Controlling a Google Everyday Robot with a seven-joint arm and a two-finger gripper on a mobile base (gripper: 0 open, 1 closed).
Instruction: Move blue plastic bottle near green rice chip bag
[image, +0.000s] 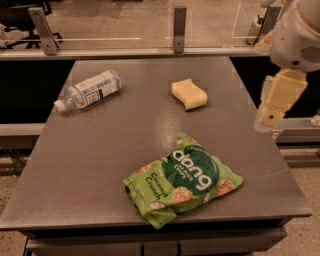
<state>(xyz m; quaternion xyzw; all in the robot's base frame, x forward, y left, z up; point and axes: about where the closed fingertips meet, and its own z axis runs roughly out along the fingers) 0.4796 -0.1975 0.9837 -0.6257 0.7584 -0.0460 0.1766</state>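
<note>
The blue plastic bottle lies on its side at the far left of the grey table, with its white cap pointing left and toward the front. The green rice chip bag lies flat near the front edge, right of centre, well apart from the bottle. My gripper hangs over the table's right edge, above the surface. It is to the right of the yellow sponge and far from the bottle, and it holds nothing that I can see.
A yellow sponge lies at the back centre-right of the table. A metal rail with posts and a glass panel run behind the far edge. The floor drops away at the table's right and front edges.
</note>
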